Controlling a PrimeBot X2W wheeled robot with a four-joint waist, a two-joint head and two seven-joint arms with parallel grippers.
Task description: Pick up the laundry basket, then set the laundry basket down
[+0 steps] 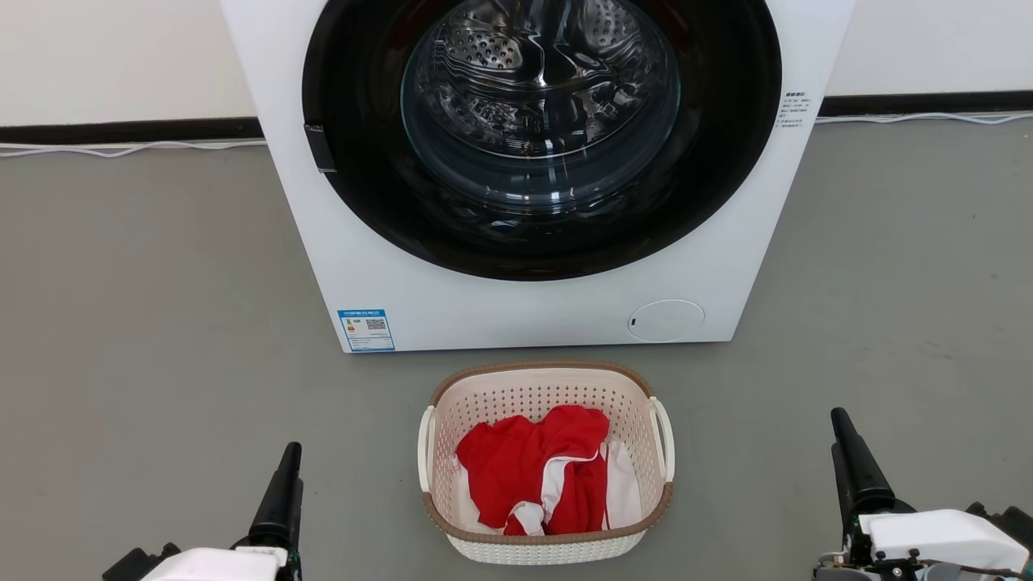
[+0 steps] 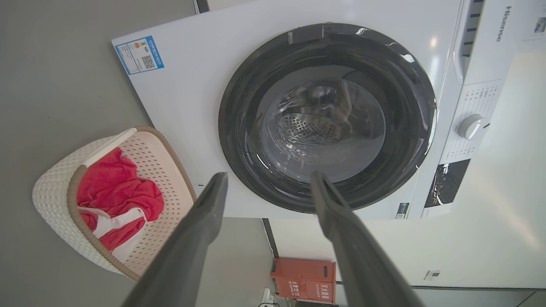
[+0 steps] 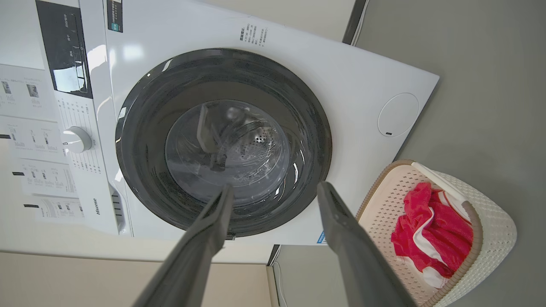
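The laundry basket (image 1: 557, 552), a rounded-rectangular tub of cream perforated plastic with a brown woven-look rim and white loop handles, stands on the smooth grey floor (image 1: 161, 323) just in front of the glossy white washing machine (image 1: 484, 315) with its round dark glass door. Crumpled red-and-white cloth (image 1: 524, 468) lies inside. The left fingers (image 2: 200, 230) and right fingers (image 3: 343, 230), long, dark and tapered, are spread and released, grasping nothing, one pair on each side of the basket and clear of it.

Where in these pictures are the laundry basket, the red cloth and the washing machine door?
laundry basket (image 1: 533, 550): head view, on its white perforated front wall, below the brown rim.
red cloth (image 1: 508, 464): head view, on a red fold lying inside the basket.
washing machine door (image 1: 541, 97): head view, on the round glass window.
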